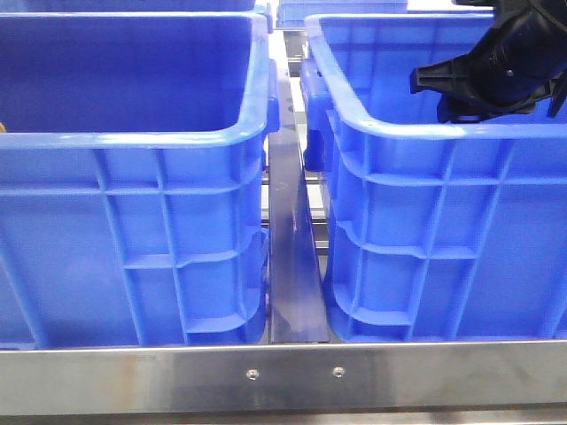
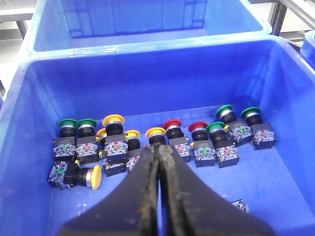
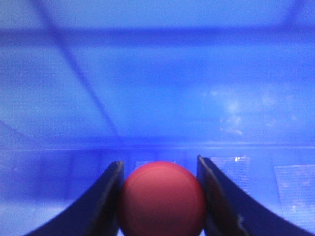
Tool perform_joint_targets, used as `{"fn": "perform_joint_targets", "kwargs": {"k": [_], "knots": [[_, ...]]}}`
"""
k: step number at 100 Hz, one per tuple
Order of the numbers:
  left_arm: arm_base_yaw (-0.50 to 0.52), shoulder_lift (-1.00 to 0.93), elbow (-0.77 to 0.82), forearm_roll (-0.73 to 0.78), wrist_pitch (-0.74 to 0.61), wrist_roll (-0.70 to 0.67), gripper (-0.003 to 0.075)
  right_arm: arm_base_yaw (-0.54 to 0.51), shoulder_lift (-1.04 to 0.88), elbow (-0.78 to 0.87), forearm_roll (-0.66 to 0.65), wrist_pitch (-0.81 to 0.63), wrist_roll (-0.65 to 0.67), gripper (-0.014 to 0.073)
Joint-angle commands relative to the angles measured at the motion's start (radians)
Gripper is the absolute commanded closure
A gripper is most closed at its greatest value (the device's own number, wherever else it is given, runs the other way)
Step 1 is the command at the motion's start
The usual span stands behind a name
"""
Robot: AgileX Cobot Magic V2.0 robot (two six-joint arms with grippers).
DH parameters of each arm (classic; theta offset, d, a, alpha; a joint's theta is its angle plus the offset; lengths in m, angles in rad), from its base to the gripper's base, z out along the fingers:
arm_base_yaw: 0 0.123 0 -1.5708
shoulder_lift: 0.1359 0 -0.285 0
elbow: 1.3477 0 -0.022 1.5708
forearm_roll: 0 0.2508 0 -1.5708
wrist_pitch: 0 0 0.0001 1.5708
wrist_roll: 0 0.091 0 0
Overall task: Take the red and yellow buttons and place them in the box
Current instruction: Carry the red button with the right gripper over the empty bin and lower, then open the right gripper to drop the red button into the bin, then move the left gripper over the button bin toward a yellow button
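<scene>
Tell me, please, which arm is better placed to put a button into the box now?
The right. Its gripper is shut on a red button and is inside a blue crate. The left gripper is shut and empty, above the loose buttons in its crate.

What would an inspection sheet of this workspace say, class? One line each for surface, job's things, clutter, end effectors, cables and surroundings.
Surface: steel bench rail with two screws at the front.
Job's things: two blue crates, left crate and right crate, side by side; red button held by the right arm; yellow buttons and red buttons on a crate floor.
Clutter: green buttons mixed among them.
End effectors: left end effector shut, empty, above the buttons; right end effector shut on the red button, inside the right crate.
Cables: nothing seen.
Surroundings: another blue crate behind.
</scene>
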Motion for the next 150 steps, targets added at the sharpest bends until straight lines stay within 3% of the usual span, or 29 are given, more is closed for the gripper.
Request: {"fn": "perform_joint_targets", "kwargs": {"k": [1,9,23,35,84,150], "knots": [[0.002,0.002,-0.025,-0.006,-0.085,-0.006,0.0739,-0.007,-0.030,-0.020,-0.017,0.018,0.000,0.0395],[0.002,0.002,-0.025,-0.006,-0.085,-0.006,0.0739,-0.007,-0.032,-0.020,-0.017,0.018,-0.002,0.0328],[0.002,0.002,-0.025,-0.006,-0.085,-0.006,0.0739,-0.007,-0.046,-0.012,-0.002,0.022,-0.002,0.0097],[0.002,0.002,-0.025,-0.006,-0.086,-0.006,0.0739,-0.007,-0.060,-0.012,0.014,0.023,-0.002,0.0001],[0.002,0.002,-0.025,-0.006,-0.088,-0.006,0.0739,-0.007,-0.292,0.028,0.032,0.102,-0.002,-0.0002],[0.002,0.002,-0.025,-0.006,-0.086,-0.006,0.0739,-0.007,-0.915,0.501,0.034,-0.052,-0.039,0.0001]]}}
